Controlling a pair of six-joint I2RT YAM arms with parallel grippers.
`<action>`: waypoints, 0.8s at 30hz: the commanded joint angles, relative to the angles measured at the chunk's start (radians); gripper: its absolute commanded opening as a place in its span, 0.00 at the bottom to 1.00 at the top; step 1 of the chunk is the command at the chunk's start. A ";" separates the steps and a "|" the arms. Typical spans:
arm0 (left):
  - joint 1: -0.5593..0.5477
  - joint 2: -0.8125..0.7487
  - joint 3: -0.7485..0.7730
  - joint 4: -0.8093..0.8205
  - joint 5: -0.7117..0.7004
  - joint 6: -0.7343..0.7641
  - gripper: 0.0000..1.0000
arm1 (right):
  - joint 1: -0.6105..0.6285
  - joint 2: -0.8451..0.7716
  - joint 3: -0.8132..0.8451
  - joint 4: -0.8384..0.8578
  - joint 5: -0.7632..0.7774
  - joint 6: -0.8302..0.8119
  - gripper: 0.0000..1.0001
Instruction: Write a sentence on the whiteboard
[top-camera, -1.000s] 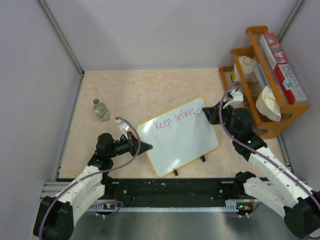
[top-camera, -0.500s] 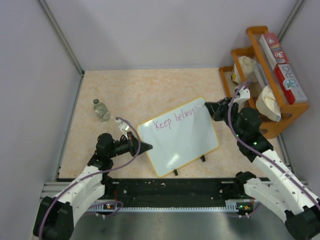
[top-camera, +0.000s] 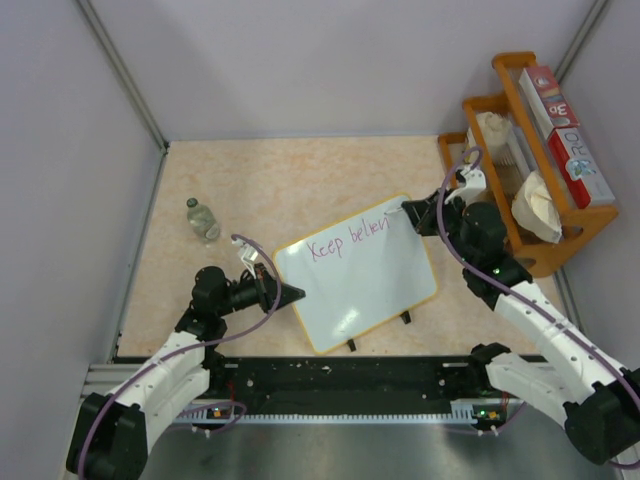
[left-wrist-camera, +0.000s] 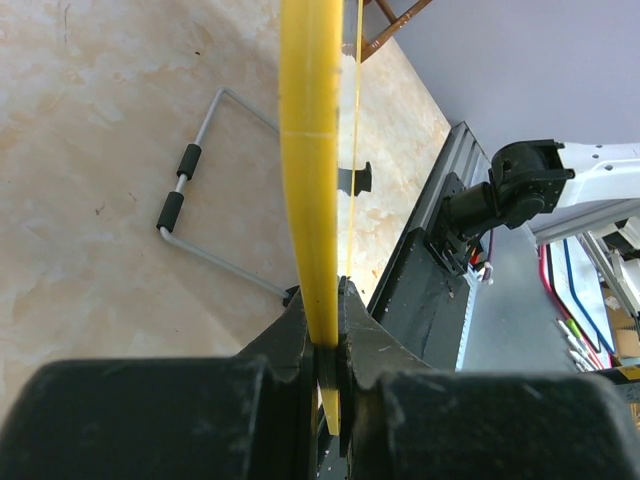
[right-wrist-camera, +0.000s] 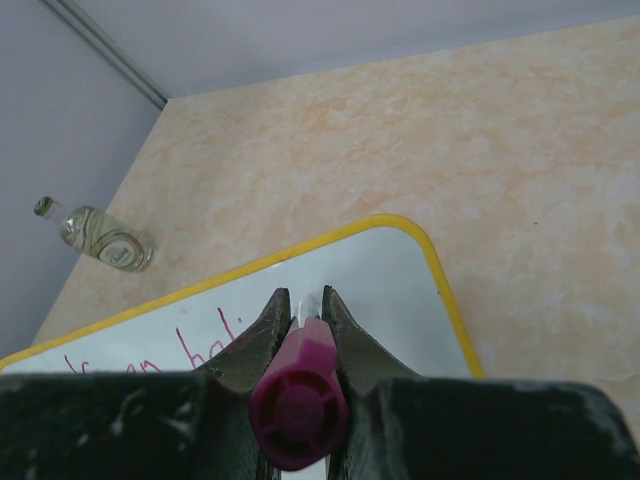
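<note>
The whiteboard (top-camera: 360, 285) lies tilted on the table, its yellow rim (left-wrist-camera: 308, 180) seen edge-on in the left wrist view. My left gripper (top-camera: 298, 293) (left-wrist-camera: 330, 312) is shut on the board's left edge. The sentence (top-camera: 345, 239) reads roughly "Keep believ" in purple-pink along the board's upper part; its strokes (right-wrist-camera: 190, 345) show partly behind my right fingers. My right gripper (top-camera: 412, 221) (right-wrist-camera: 305, 297) is shut on a magenta marker (right-wrist-camera: 300, 400), pointing down at the whiteboard (right-wrist-camera: 390, 285) near its top right corner. The marker tip sticks out past the fingers.
A small glass bottle (top-camera: 203, 220) (right-wrist-camera: 100, 240) lies at the left. A wooden rack (top-camera: 540, 255) holding boxes and white bags stands close behind my right arm. The board's black clips (top-camera: 405, 318) point toward the near edge; a wire stand (left-wrist-camera: 200, 170) shows under the board.
My right gripper rose a little with the marker, staying near the end of the first line. The word has gained a stroke. The left arm stayed put.
</note>
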 joint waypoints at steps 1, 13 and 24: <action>-0.008 0.002 -0.037 -0.060 0.029 0.140 0.00 | -0.010 0.001 0.012 0.059 0.000 0.003 0.00; -0.010 0.000 -0.037 -0.061 0.029 0.140 0.00 | -0.011 -0.085 0.002 0.006 0.011 -0.005 0.00; -0.008 0.000 -0.037 -0.061 0.028 0.140 0.00 | -0.013 -0.084 -0.063 0.008 0.051 -0.019 0.00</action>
